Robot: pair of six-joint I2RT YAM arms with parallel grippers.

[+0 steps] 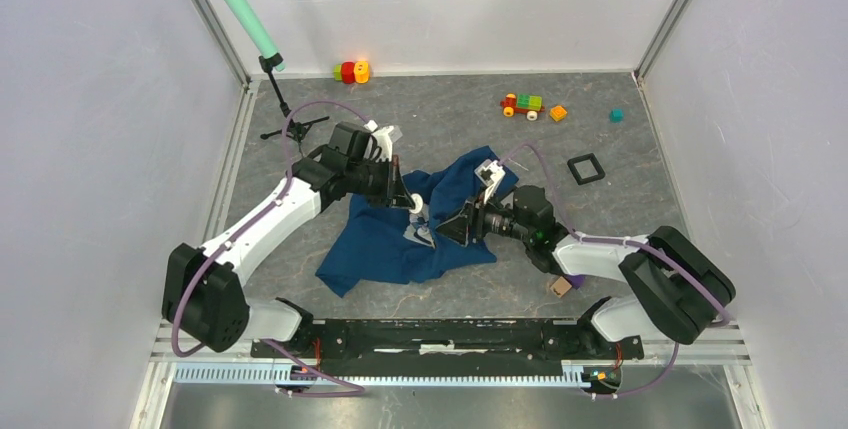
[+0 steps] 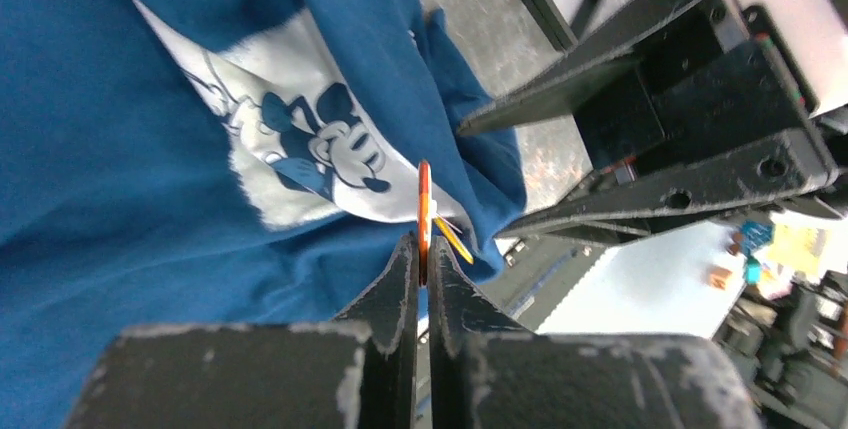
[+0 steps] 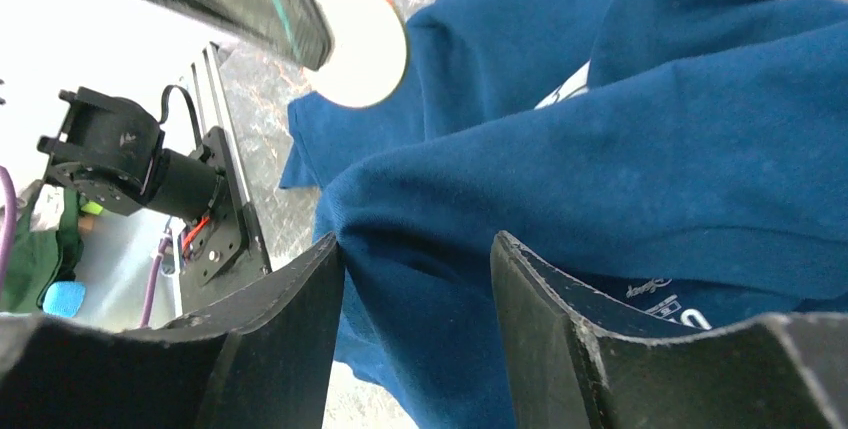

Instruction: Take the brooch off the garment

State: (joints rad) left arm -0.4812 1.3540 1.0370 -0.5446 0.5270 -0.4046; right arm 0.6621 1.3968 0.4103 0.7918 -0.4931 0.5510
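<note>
Fingers (image 2: 395,294) of the left end effector (image 2: 422,254) are pinched tight on the brooch (image 2: 424,204). It is a flat round pin with an orange edge and a white face. It is held up just in front of the mouse print (image 2: 320,144) on the blue shirt (image 1: 385,244). I cannot tell if the pin is stuck in the cloth. The shirt lies bunched up in the middle of the counter (image 1: 620,219). The right end effector (image 3: 415,249) is wide open and grips nothing. A fold of shirt shows in its gap.
</note>
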